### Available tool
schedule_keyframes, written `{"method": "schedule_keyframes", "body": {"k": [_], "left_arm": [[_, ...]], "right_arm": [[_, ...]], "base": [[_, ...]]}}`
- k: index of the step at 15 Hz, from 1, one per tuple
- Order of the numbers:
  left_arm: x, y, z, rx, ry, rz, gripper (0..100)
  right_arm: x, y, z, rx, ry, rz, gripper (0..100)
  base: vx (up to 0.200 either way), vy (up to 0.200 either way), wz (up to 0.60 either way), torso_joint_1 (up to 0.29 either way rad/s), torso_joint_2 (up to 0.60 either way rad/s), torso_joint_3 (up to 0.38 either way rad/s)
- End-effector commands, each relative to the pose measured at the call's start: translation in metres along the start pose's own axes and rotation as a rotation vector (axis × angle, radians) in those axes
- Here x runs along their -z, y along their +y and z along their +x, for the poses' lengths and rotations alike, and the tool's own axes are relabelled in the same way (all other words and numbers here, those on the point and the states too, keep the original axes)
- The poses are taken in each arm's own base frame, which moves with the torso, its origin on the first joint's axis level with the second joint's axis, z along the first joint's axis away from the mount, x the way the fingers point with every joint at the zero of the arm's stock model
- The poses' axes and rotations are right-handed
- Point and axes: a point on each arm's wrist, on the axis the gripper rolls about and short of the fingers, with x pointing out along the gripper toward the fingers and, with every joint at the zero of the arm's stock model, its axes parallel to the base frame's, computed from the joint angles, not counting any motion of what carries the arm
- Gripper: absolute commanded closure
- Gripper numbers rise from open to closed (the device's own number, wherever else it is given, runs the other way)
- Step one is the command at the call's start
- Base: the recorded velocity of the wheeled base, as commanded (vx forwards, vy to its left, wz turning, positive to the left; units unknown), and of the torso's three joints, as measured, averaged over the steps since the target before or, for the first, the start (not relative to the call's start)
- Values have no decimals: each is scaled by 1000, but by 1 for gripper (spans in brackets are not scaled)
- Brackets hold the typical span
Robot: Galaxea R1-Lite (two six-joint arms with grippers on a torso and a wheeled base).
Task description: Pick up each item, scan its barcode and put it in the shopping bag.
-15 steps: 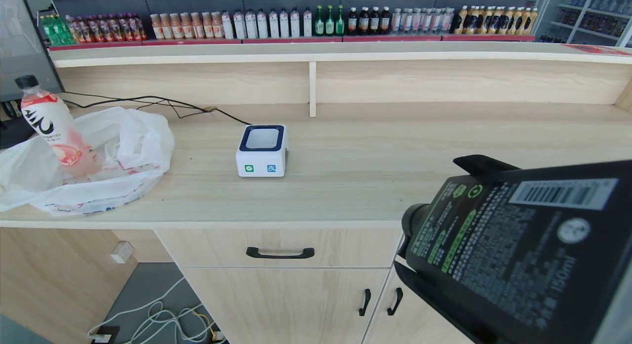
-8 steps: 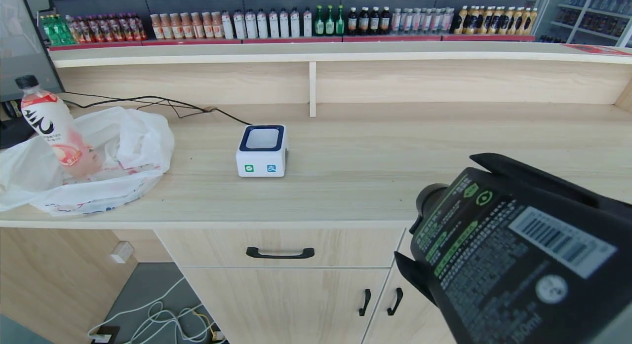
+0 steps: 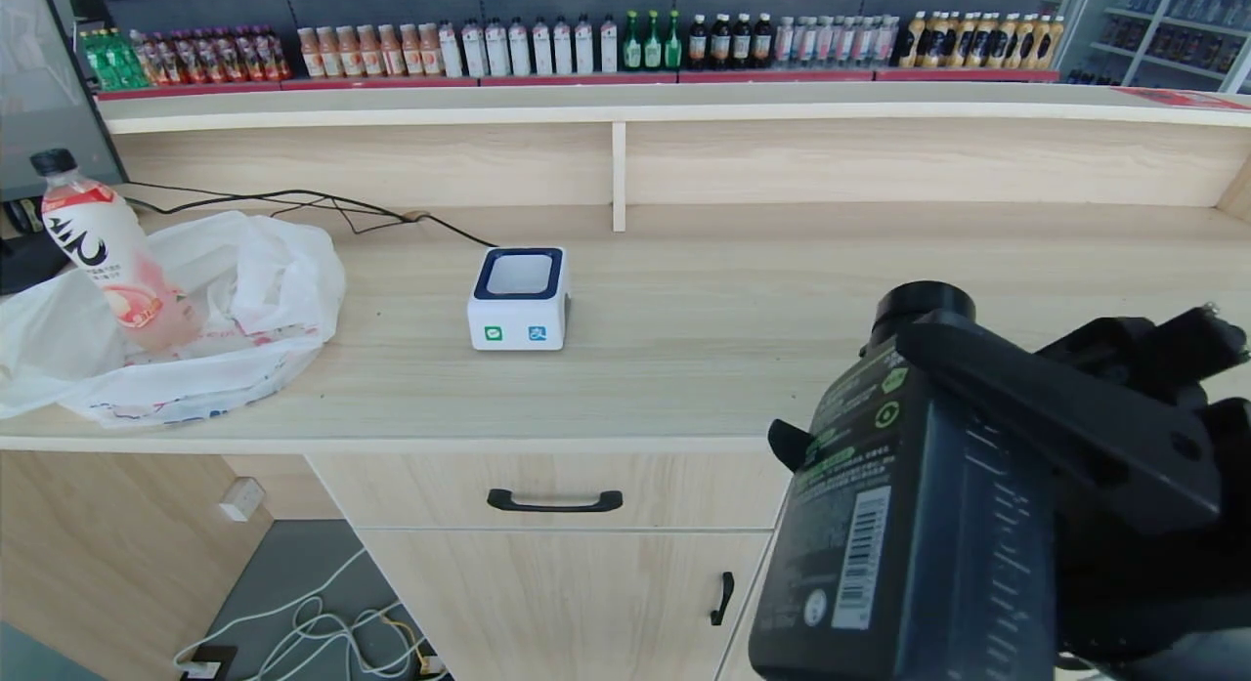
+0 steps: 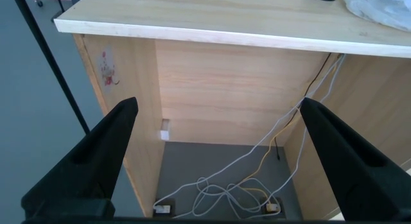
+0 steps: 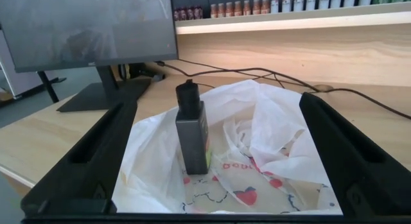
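Note:
Close to the head view's lower right, my right gripper (image 3: 860,398) is shut on a black bottle (image 3: 880,525). The bottle is held upright in the air in front of the counter, cap up, with its white barcode label (image 3: 860,554) facing left. The white scanner box (image 3: 518,298) stands mid-counter with its window facing up. At the left end lies the white shopping bag (image 3: 244,300) with a pink drink bottle (image 3: 103,251) standing in it. In the right wrist view a black bottle (image 5: 191,131) stands in the bag (image 5: 270,140). My left gripper (image 4: 215,121) hangs open below the counter's left end.
A black cable (image 3: 313,197) runs from the scanner along the back of the counter. A monitor (image 5: 90,25) stands beyond the bag. Drawers and cabinet doors (image 3: 554,500) lie below the counter edge. Loose cables (image 4: 225,192) lie on the floor. Shelves of drinks (image 3: 586,41) line the back.
The right gripper has turned the black bottle from lying tilted to upright. Its barcode label has swung from the upper right round to the lower left side. The bag and scanner have not moved.

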Motion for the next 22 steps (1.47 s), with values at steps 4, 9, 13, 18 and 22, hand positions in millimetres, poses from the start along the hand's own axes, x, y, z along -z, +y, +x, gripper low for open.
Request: {"method": "schedule_keyframes", "body": {"k": [4, 9, 13, 18, 22], "left_arm": [[0, 0, 0, -1, -1, 0, 0], [0, 0, 0, -1, -1, 0, 0], [0, 0, 0, -1, -1, 0, 0], [0, 0, 0, 1, -1, 2, 0], [0, 0, 0, 1, -1, 2, 0]], "right_arm": [[2, 0, -1, -1, 9, -2, 0], [3, 0, -1, -1, 14, -3, 0], [3, 0, -2, -1, 12, -3, 0], [3, 0, -2, -1, 15, -4, 0], [3, 0, -1, -1, 14, -3, 0]], "base": [[0, -200, 0, 2, 7, 1], [0, -200, 0, 0, 1, 1], [0, -200, 0, 1, 1, 1], [0, -200, 0, 2, 1, 3], [0, 0, 0, 0, 0, 0]]}}
